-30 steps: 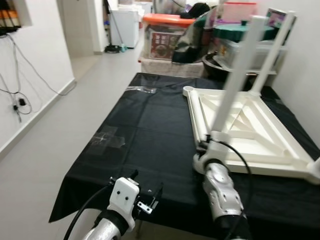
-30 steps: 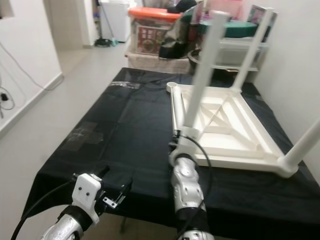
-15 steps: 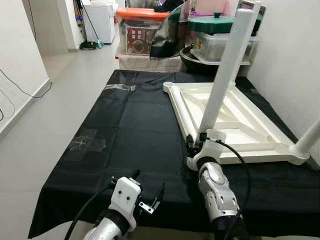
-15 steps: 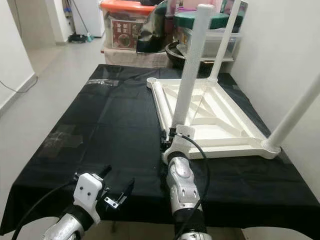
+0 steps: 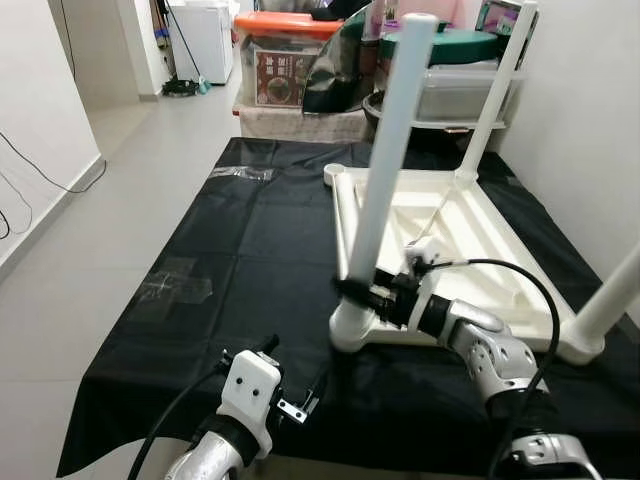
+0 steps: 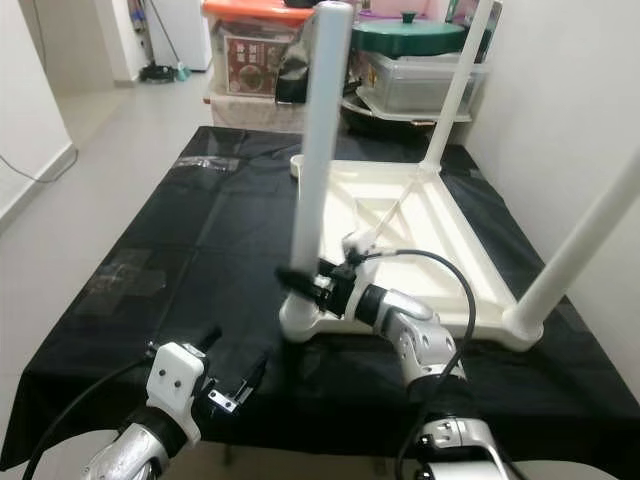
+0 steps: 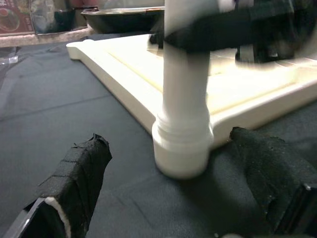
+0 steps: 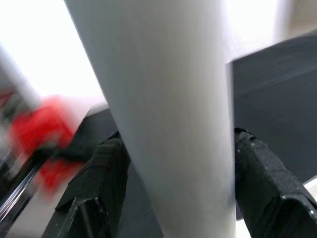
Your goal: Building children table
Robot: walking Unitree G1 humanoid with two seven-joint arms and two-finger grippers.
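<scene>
At the near left, the left gripper (image 5: 300, 400) is held low above the near edge of the black cloth (image 5: 250, 250), its fingers (image 7: 79, 168) spread apart and empty; in the left wrist view they are aimed at the foot of the near leg (image 5: 385, 170). To the right of it, the tabletop (image 5: 450, 230) is seen lying upside down on the cloth, toward the right side of the scene. Three white legs are seen standing up from its corners: the near leg at the near left corner, a far leg (image 5: 495, 95) at the far right corner, and a right leg (image 5: 615, 295) at the near right corner. The far left corner socket (image 5: 335, 172) is seen without a leg. The right gripper (image 5: 370, 297) is clamped around the near leg just above its socket, the arm reaching in from the right across the tabletop. Beyond the far end, storage boxes (image 5: 290, 60) are stacked. The step in hand is judged to be the seating or screwing home of the near leg. For the next move, the leg would need to be kept upright while it is turned or pressed, and the tabletop steadied against sliding on the cloth, for which the left gripper is well placed. A fourth leg would then be wanted.
</scene>
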